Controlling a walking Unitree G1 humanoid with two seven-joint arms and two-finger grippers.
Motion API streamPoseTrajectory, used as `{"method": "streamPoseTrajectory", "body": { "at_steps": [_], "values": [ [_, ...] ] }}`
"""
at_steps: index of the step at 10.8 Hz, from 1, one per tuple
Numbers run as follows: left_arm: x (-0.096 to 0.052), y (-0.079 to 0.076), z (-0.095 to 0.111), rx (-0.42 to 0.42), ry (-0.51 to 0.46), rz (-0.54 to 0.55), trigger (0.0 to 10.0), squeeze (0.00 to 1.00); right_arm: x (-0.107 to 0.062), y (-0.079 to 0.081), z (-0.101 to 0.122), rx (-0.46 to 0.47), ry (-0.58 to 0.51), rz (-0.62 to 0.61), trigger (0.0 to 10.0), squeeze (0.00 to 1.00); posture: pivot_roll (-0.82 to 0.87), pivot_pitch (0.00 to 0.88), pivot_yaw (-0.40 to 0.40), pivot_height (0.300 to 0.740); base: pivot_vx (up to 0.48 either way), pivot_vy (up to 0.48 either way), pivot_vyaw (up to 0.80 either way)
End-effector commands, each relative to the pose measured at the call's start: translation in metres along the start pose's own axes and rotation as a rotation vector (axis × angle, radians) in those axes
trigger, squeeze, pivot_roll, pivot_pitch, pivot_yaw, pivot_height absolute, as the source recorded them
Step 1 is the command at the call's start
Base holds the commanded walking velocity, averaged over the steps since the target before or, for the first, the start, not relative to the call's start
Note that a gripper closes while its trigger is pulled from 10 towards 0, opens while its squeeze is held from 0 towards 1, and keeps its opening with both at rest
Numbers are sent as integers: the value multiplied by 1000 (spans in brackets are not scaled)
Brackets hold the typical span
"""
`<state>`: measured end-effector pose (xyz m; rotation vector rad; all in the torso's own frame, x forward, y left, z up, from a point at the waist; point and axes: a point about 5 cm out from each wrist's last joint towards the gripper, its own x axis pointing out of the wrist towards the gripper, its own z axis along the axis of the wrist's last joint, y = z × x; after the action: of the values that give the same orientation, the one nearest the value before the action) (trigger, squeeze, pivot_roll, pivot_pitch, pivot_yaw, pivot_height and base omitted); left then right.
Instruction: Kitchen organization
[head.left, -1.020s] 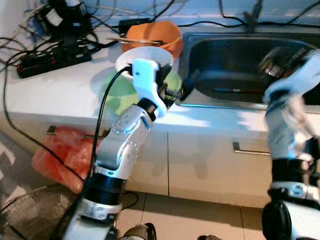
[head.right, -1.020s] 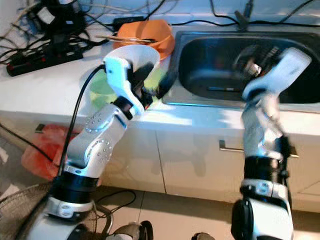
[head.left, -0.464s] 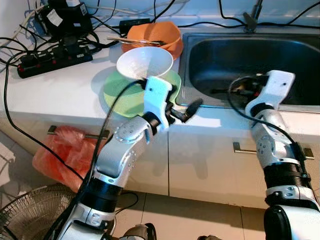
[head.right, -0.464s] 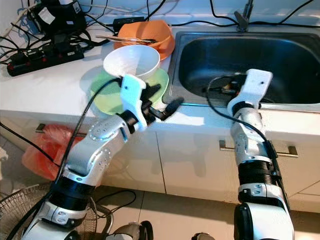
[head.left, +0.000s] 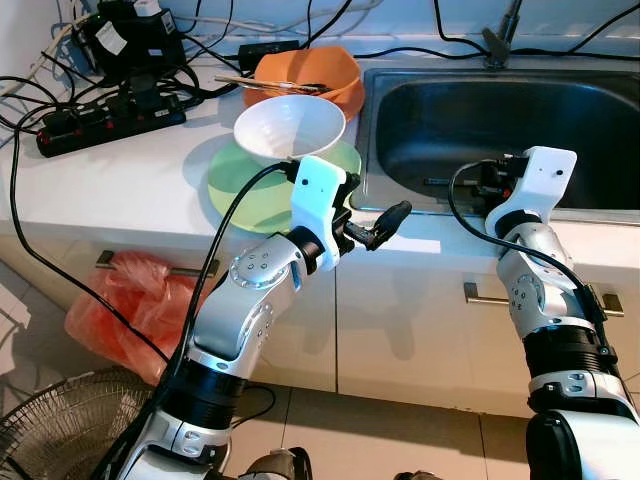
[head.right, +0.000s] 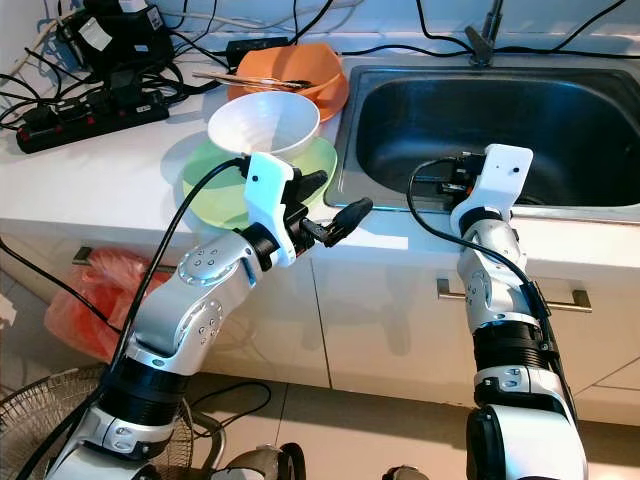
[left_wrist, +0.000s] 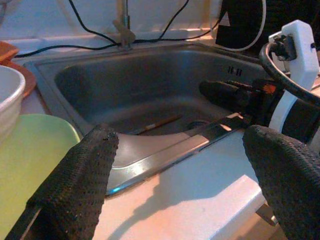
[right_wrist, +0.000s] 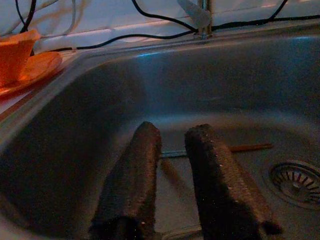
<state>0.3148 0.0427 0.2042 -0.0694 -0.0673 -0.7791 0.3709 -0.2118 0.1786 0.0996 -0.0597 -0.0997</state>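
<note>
Two-handed, working at the sink (head.left: 600, 110) from the front of the tabletop (head.left: 100, 190), seen from the left eye view. Risking, by my judgement, a knock on the white bowl (head.left: 289, 127) stacked on the green plate (head.left: 235, 185) just behind the left wrist, given any backward swing of that arm. Risking too a snag on the cable looping beside the right wrist. Bending the left arm up from below at the elbow and pointing the forearm across toward the sink rim. Raising the right arm steeply, tipping its wrist over the rim and aiming into the basin.

Holding the left end effector (head.right: 335, 198) above the tabletop's front edge in the right eye view, fingers spread wide and gripping nothing. Dipping the right end effector (head.right: 440, 180) just inside the sink's near wall.

Looking along the left wrist view between two widely parted black fingertips (left_wrist: 80, 175) at a chopstick (left_wrist: 157, 123) lying on the sink floor, probably the thing to be tidied.

Keeping the right fingers (right_wrist: 132, 175) close together in the right wrist view, with only a narrow gap and nothing between them, hovering above that chopstick (right_wrist: 250, 147) near the drain (right_wrist: 295, 182). Possibly pushing the thin stick along the steel instead of pinching it, with so narrow an opening.
</note>
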Motion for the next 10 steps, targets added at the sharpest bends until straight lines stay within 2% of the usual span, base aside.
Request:
{"method": "streamPoseTrajectory", "body": {
  "at_steps": [1, 2, 3, 4, 5, 6, 8, 9, 10],
  "values": [
    [-2, -1, 0, 1, 5, -6, 10000, 737, -1, 3, -8, 6, 32, 8, 10000, 1000, -3, 105, 87, 740, 0, 0, 0],
    [-2, -1, 0, -5, 4, -2, 10000, 710, 0, 4, -8, 9, 31, 11, 10000, 1000, -3, 104, 87, 740, 0, 0, 0],
    [-1, 0, 1, -10, 2, 1, 10000, 506, 0, 4, -8, 13, 29, 12, 10000, 1000, -3, 103, 86, 740, 0, 0, 0],
    [-1, 1, 1, -9, -1, 5, 10000, 110, -1, 5, -4, 28, 3, 18, 10000, 1000, -3, 102, 87, 740, 0, 0, 0],
    [-1, 2, 3, -3, -15, 23, 10000, 0, -2, 8, 5, 53, -52, 37, 10000, 1000, -3, 101, 86, 740, 0, 0, 0],
    [-2, 10, 13, 2, -93, 101, 10000, 0, -4, 12, 22, 87, -145, 61, 10000, 0, -7, 100, 85, 740, 0, 0, 0],
    [-6, 16, 24, 44, -174, 149, 10000, 0, -11, 18, 39, 61, -221, 83, 10000, 0, -9, 98, 79, 740, 0, 0, 0],
    [-10, 23, 33, 108, -232, 196, 10000, 0, -17, 26, 50, -12, -286, 98, 10000, 0, -10, 95, 79, 740, 0, 0, 0],
    [-11, 25, 35, 124, -253, 222, 10000, 0, -21, 30, 53, -27, -309, 118, 10000, 655, -11, 93, 81, 740, 0, 0, 0]
  ]
}}
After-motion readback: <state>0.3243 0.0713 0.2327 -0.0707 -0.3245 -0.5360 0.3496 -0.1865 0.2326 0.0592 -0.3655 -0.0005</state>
